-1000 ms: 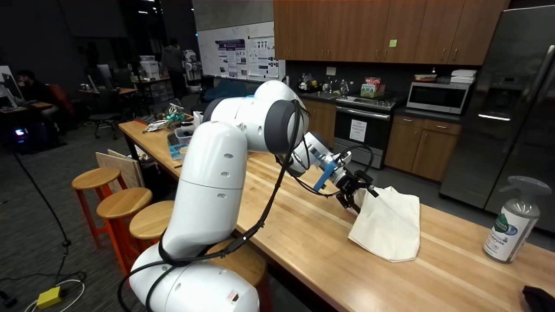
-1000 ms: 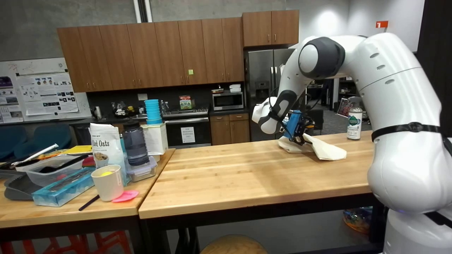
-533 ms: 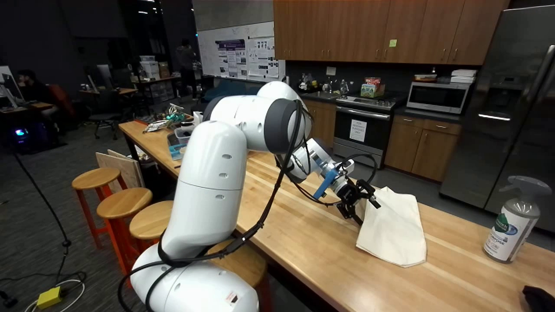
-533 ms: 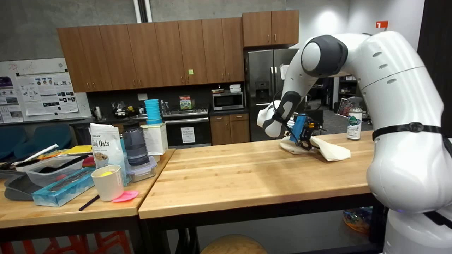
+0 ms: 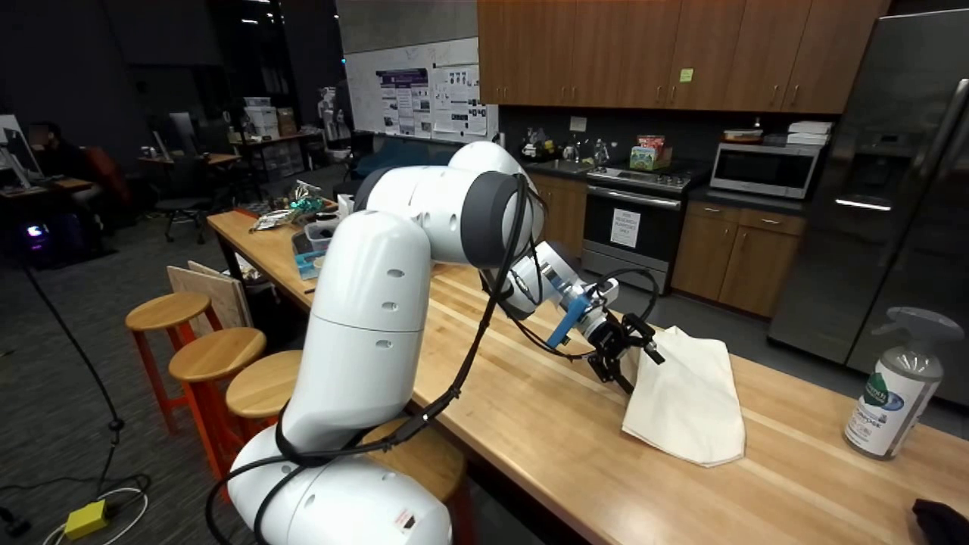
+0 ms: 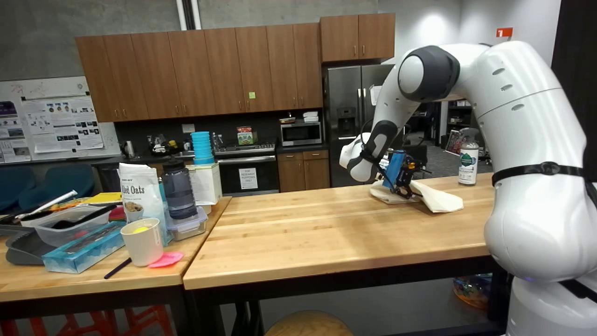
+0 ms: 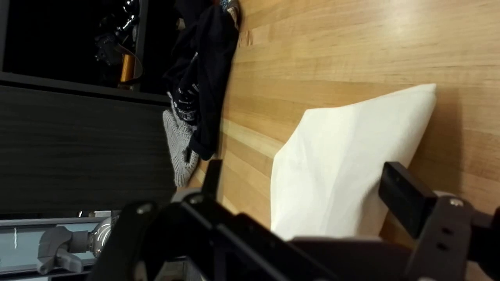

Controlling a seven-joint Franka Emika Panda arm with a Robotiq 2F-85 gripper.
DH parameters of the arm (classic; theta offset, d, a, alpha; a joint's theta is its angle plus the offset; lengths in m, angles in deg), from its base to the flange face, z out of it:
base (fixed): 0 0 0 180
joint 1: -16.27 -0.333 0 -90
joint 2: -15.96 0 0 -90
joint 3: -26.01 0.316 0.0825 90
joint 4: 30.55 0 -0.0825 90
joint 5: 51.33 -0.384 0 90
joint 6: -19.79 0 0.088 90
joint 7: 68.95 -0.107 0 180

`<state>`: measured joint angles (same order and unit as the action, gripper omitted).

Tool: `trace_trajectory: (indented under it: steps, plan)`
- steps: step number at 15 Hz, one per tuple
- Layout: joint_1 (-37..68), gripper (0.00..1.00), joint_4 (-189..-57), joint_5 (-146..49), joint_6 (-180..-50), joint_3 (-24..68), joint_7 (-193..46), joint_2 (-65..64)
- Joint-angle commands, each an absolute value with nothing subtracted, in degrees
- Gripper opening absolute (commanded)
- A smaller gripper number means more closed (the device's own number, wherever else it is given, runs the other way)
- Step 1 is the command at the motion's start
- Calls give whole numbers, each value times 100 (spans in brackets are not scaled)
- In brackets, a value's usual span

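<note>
A cream-white cloth [image 5: 685, 409] lies folded on the wooden table [image 6: 298, 233], part of it raised off the surface. My gripper [image 5: 643, 371] reaches down at a slant to the cloth's near side in both exterior views. In the wrist view the jaws stand wide apart, with the cloth [image 7: 328, 156] spread between and beyond them. The right-hand finger [image 7: 406, 191] overlaps the cloth's edge and seems to touch it; the left-hand finger [image 7: 213, 177] stands apart from it. Nothing is gripped. The cloth's lower part is hidden behind the gripper's body.
A spray bottle [image 5: 893, 401] stands on the table past the cloth. Dark clothing [image 7: 211, 78] and a grey knit piece [image 7: 177, 148] lie at the table's edge. On the adjoining table are a mug [image 6: 142, 242], an oats bag [image 6: 140, 191] and a water bottle [image 6: 179, 191].
In the first half second the gripper moved slightly down and toward the spray bottle's side, and the cloth shifted along with it. Since then both have stayed still. The jaws look open throughout.
</note>
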<state>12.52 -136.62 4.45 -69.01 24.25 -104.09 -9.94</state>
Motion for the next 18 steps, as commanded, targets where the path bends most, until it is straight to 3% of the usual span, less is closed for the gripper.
trace_trajectory:
  steps: [1, 6, 7, 8, 10, 14, 18]
  plan:
    - [1262, 100, -13653, 445, -6889, 2440, -10408, -997]
    - [1262, 100, -13653, 444, -6887, 2440, -10408, -996]
    - [1295, 75, -13607, 381, -6922, 2452, -10321, -1007]
    - [1291, 74, -13543, 390, -6916, 2451, -10295, -1042]
    - [1262, 61, -13440, 406, -6896, 2461, -10305, -1094]
    - [1213, 27, -13299, 424, -6897, 2498, -10303, -1185]
    - [1162, 2, -13187, 415, -6912, 2520, -10313, -1263]
